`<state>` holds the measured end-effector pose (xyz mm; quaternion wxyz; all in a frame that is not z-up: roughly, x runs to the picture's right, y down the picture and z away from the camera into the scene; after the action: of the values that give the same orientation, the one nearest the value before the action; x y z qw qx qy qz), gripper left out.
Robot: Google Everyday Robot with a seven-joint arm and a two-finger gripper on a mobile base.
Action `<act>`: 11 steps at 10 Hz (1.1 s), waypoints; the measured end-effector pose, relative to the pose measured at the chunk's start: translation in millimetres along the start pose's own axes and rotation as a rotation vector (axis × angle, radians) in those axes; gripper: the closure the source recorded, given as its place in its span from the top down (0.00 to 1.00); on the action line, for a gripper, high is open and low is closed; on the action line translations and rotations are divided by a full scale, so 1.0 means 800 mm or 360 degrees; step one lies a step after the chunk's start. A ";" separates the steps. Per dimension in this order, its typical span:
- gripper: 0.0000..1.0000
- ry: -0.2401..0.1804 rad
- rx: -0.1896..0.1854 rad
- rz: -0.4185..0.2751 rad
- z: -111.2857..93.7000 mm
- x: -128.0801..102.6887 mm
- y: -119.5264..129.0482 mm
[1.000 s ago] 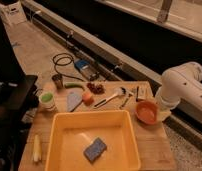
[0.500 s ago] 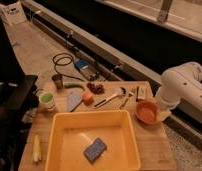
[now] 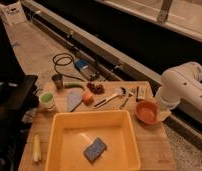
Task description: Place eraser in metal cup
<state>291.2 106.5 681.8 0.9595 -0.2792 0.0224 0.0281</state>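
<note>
Nothing has shifted in the last second. The blue sponge [image 3: 95,149] lies in the yellow tray [image 3: 89,114]. Farther back on the desk [image 3: 154,145], the eraser [image 3: 139,93] rests well apart from the metal cup [image 3: 57,81]. Only the white arm [image 3: 186,90] shows at the right. Its pincer is hidden, so its grip cannot be told, and the task looks unstarted.

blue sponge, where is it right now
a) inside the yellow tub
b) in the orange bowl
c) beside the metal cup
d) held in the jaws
a: the blue sponge lies flat on the floor of the yellow tub. Only the white arm shows, at the right, and its gripper is out of view.
</note>
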 end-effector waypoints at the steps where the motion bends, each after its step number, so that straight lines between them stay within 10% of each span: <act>1: 0.65 0.0000 0.0000 0.0000 0.000 0.000 0.000; 8: 0.65 0.0012 0.0006 0.0038 -0.004 0.002 -0.006; 11: 0.65 0.0018 -0.0017 0.0137 -0.002 -0.002 -0.056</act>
<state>292.3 67.6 704.3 0.9558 -0.2832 0.0397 0.0679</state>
